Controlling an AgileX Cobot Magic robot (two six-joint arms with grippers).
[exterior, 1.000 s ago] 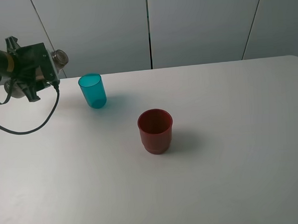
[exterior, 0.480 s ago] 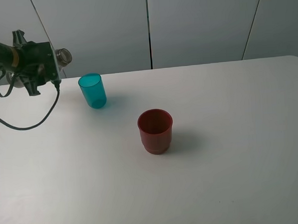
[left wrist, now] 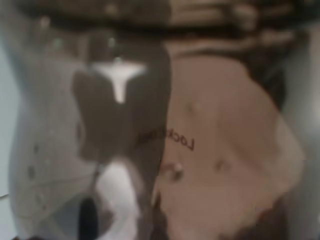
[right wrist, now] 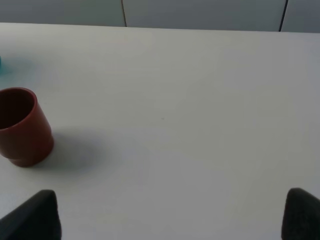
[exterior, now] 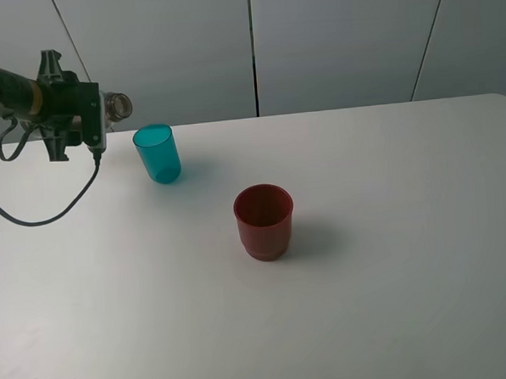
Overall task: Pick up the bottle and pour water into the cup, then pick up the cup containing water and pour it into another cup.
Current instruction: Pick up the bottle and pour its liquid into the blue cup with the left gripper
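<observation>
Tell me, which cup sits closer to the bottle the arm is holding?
The translucent teal cup, right by the mouth of the bottle; the stouter dark red cup stands farther away.

I see a plain white tabletop (exterior: 391, 233) carrying two things, both upright. The teal cup (exterior: 158, 154) stands toward its far left; the red cup (exterior: 264, 222) stands apart from it, nearer the middle.

The left arm (exterior: 10, 88) is stretched out level, and its gripper (exterior: 88, 113) is clamped around the bottle (exterior: 117, 105), which is held nearly horizontal. The right gripper (right wrist: 167, 215) is held with its fingers (right wrist: 32, 217) spread wide.
</observation>
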